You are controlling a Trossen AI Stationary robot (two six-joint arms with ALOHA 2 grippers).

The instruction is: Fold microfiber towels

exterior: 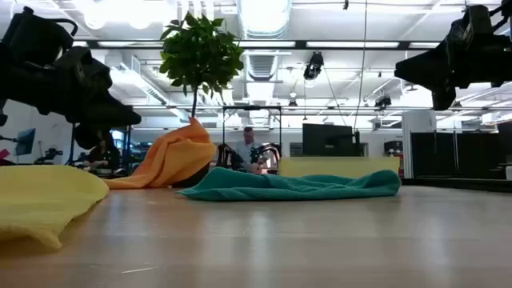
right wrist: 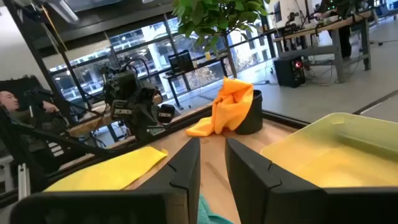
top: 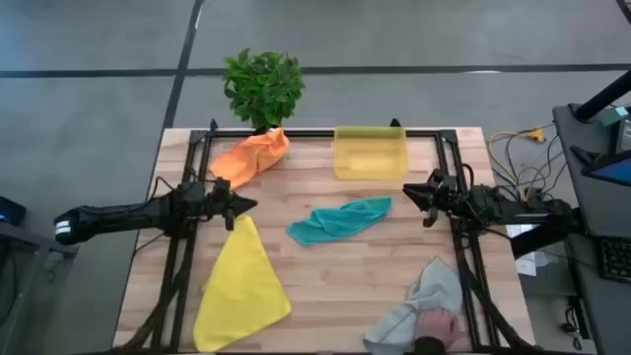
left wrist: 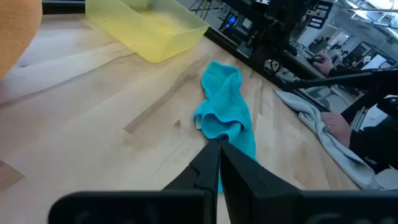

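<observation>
Four towels lie on the wooden table. The yellow one (top: 242, 286) is spread flat at the near left, and the teal one (top: 340, 219) is bunched in the middle. The orange one (top: 251, 155) is draped against the plant pot at the far left. The grey one (top: 424, 301) is crumpled at the near right under a person's hand (top: 439, 323). My left gripper (top: 246, 205) hangs shut in the air above the yellow towel's far corner, pointing toward the teal towel (left wrist: 224, 112). My right gripper (top: 409, 192) hovers open and empty, to the right of the teal towel.
A translucent yellow bin (top: 370, 155) stands at the far middle. A potted plant (top: 261, 84) stands at the far left edge. Black frame rails run along the table's left, right and far sides. Bare wood lies between the teal and grey towels.
</observation>
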